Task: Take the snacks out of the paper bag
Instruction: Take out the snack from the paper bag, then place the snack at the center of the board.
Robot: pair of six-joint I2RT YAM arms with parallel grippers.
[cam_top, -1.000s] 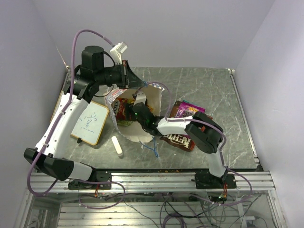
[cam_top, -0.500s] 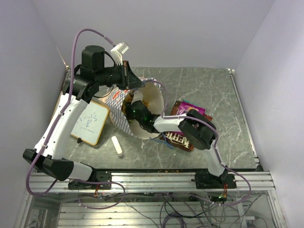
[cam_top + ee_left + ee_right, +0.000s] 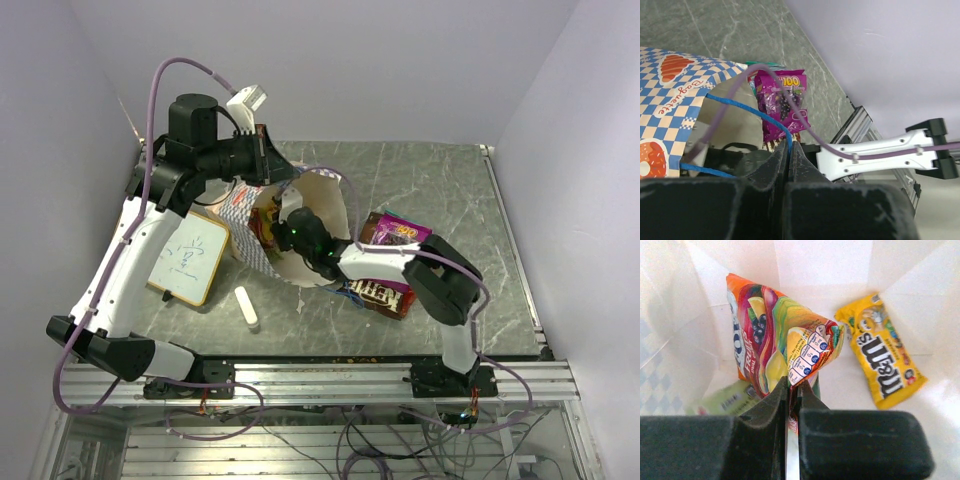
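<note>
The paper bag (image 3: pixel 325 205) lies on its side with its mouth held up. My left gripper (image 3: pixel 790 145) is shut on the bag's blue cord handle (image 3: pixel 747 107), above the bag's chequered side (image 3: pixel 670 95). My right gripper (image 3: pixel 793 385) is inside the bag, shut on the corner of an orange fruit snack packet (image 3: pixel 765 335). A yellow M&M's packet (image 3: pixel 882 360) and a green packet (image 3: pixel 727 397) lie on the bag's floor. Outside the bag, a purple packet (image 3: pixel 397 229) and a brown chocolate bag (image 3: pixel 382 294) lie on the table, right of the bag.
A wood-framed whiteboard (image 3: pixel 190 258) lies left of the bag and a small white cylinder (image 3: pixel 246 307) lies in front of it. The right arm's white link (image 3: pixel 880 152) crosses just in front of the purple packet (image 3: pixel 782 102). Walls close in the table on three sides.
My right gripper has risen slightly in the bag and shut on the orange packet. My left gripper still holds the handle, at the same height.
</note>
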